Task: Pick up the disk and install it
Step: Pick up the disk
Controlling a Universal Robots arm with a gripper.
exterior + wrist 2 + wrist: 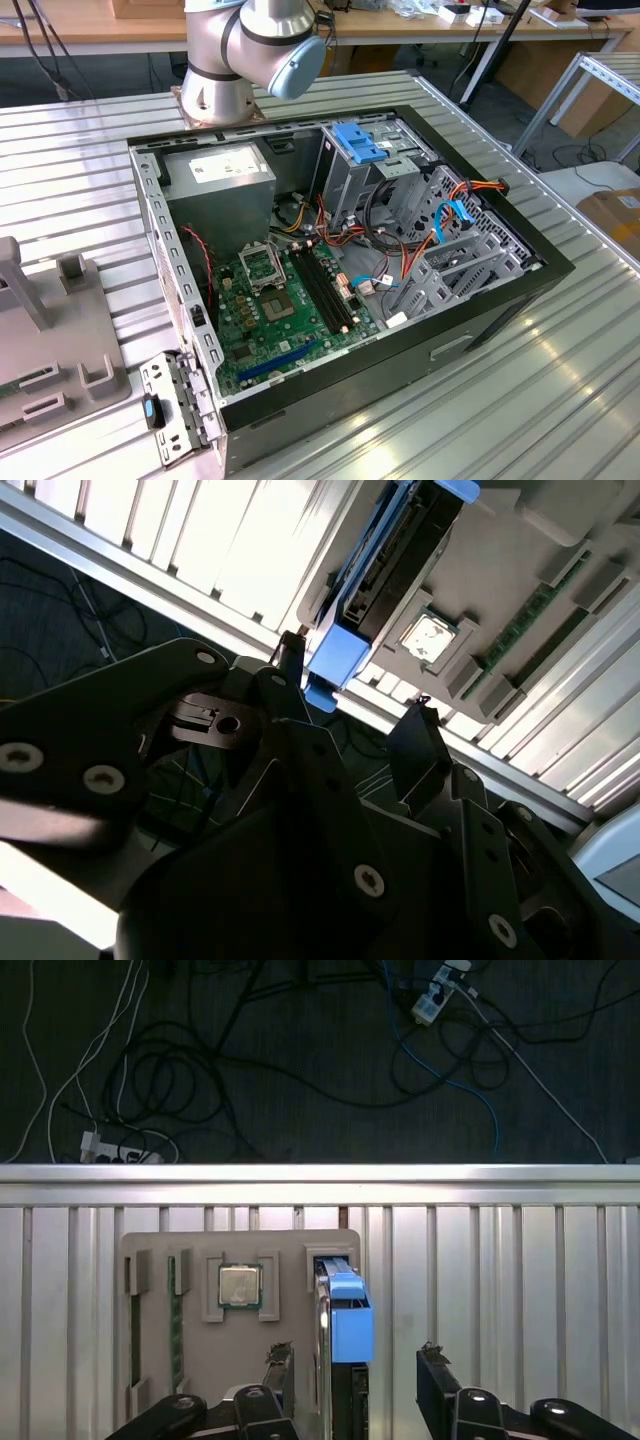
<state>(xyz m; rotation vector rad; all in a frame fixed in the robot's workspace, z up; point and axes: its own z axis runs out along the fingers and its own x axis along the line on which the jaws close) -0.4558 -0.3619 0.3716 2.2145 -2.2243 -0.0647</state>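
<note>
The tool (355,1352) stands open astride the disk (350,1325), upright in its grey holder (200,1245); one finger (283,1365) sits nearer, so closing off-centre could tilt it or jam it there.

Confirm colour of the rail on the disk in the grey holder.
Blue. The rail on the disk shows best in the first wrist view.

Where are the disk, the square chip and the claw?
disk (350,1325), first wrist view, blue rail at its end.
processor chip (240,1285), first wrist view, middle of its metal top.
claw (355,1353), first wrist view, midway between its fingertips.
</note>
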